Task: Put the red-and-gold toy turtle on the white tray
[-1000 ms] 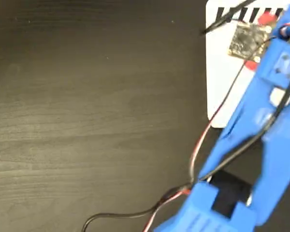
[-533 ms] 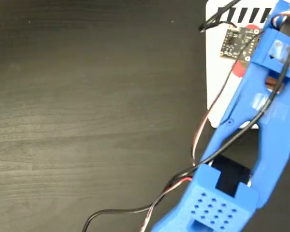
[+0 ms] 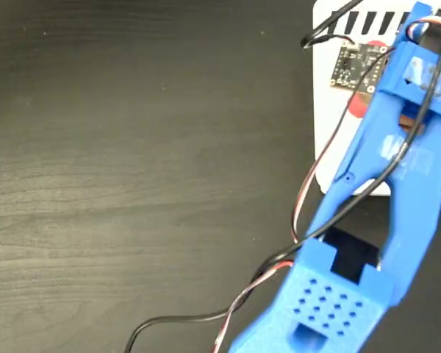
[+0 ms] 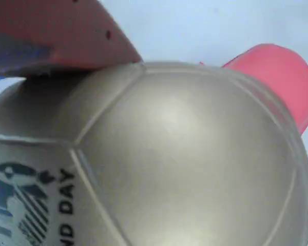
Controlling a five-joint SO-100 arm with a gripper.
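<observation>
Gripper [image 3: 382, 92]: fingertips not visible in either view. The fixed view shows only the blue plastic wrist and arm from above, so how far the jaws stand apart cannot be told, nor whether they have hold of anything.

Wrist view: frame almost filled by the turtle [image 4: 164, 164]. Shell is matte gold, domed, divided by shallow seams into panels. Dark blue print at lower left, cut off by the frame edge; the letters "DAY" are readable. A smooth red rounded part of the toy sticks out at upper right. A red surface, out of focus, lies across the top left corner, touching the shell; what it belongs to is unclear. Pale white background behind.

Fixed view: only a small red patch of the turtle [image 3: 359, 106] shows, just left of the blue arm [image 3: 397, 191], over the tray [image 3: 331, 147]. Rest of the toy hidden under the arm.

Tray: flat, white, rounded corner, black diagonal stripes along its far edge. Sits at far right; its right part is covered by the arm and cut off by the frame.

A small circuit board [image 3: 355, 66] rides on the wrist. Black and red wires [image 3: 309, 198] run along the arm towards the near edge.

Table [image 3: 132, 176]: dark wood grain.
</observation>
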